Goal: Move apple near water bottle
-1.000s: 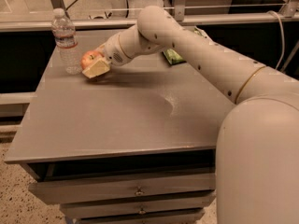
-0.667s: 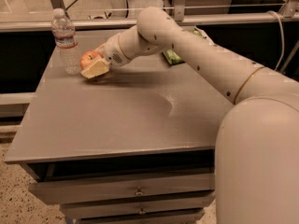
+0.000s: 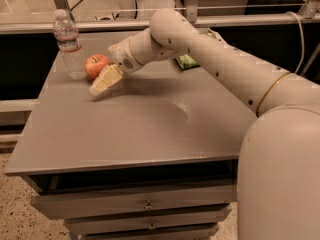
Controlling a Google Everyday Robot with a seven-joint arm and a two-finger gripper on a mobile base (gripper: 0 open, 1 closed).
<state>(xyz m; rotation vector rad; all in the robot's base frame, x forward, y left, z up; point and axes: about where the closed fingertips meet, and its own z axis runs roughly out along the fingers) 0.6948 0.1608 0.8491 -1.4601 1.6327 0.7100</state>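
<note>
Apple, round and red with yellowish patches [image 3: 96,65], sits on the grey tabletop [image 3: 125,129] in the upper left of the frame, just beside the small clear plastic water bottle with a white cap [image 3: 68,44], which stands upright at its left. The cream-coloured tool [image 3: 102,83] at the end of the white robot arm [image 3: 210,49] lies low over the tabletop, at the lower right of the apple and very near to it. The tool is open, but I cannot tell if it touches the fruit. The danger, in my judgement, comes from this closeness. If the tool moves away sideways and not upward, it may push the apple, which is round and rolls easily. The apple may then go away from the bottle or knock against it. The bottle looks light and stands close to the left edge of the tabletop, so a knock could tip it over or send it off. Compared with one second ago, the apple is at nearly the same place, but the tool has shifted toward the lower part of the frame and now covers less of the fruit.
</note>
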